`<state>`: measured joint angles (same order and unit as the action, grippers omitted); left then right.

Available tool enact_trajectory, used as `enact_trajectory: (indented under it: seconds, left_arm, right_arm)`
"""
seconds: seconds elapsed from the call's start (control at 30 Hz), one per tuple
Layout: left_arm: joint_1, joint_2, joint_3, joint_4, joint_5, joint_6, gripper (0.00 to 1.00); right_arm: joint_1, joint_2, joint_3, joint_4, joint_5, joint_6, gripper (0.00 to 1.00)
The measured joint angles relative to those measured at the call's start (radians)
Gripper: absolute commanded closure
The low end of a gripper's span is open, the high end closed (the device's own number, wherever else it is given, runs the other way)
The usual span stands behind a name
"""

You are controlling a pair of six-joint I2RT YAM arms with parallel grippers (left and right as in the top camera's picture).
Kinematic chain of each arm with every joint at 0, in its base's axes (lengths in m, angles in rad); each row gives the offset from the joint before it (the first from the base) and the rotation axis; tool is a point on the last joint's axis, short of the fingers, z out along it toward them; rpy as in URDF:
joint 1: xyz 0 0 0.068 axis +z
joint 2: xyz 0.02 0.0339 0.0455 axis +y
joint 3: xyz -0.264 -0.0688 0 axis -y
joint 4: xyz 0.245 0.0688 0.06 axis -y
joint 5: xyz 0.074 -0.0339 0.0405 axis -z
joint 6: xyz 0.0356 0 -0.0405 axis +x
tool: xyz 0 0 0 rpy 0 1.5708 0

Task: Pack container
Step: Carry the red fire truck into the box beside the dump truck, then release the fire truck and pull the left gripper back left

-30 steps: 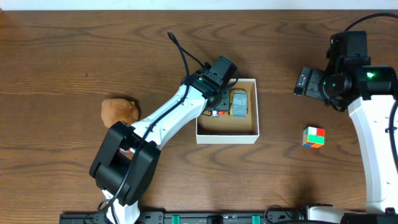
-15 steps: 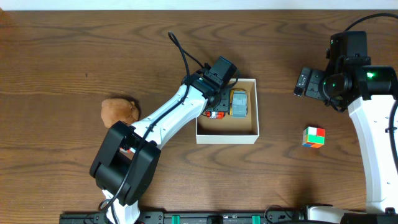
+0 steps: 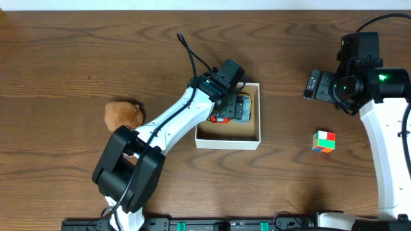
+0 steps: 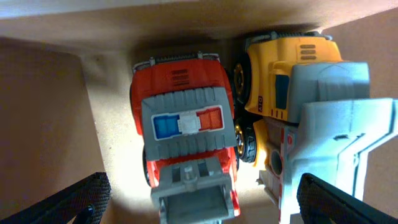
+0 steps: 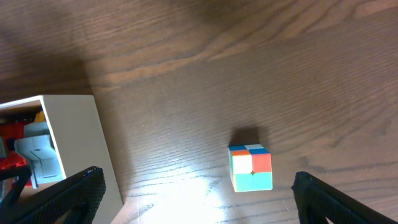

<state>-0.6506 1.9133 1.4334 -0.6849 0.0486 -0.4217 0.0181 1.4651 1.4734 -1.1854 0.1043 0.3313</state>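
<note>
Container (image 3: 228, 142) corner hidden beneath the left tool (image 3: 227, 104).

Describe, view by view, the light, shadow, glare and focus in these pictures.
Overhead: even light, sharp throughout, no strong glare on the container. Left wrist: a bright patch on the container floor by the red truck, the wall above it dim and soft. Right wrist: glare on the table near the bottom edge; the cube throws a short shadow behind it.
</note>
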Motion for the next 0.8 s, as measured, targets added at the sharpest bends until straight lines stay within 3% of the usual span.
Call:
enact_trajectory:
  seconds: [0.53,0.8]
  left_arm:
    - [0.018,-0.240,0.000,-0.042,-0.002,0.072,0.02]
    - [0.243,-0.451,0.000,-0.241,-0.068,0.086,0.02]
  right_arm:
    - [0.000,0.000,0.000,0.000,0.000,0.000,0.01]
    - [0.000,0.000,0.000,-0.039,-0.001,-0.011,0.01]
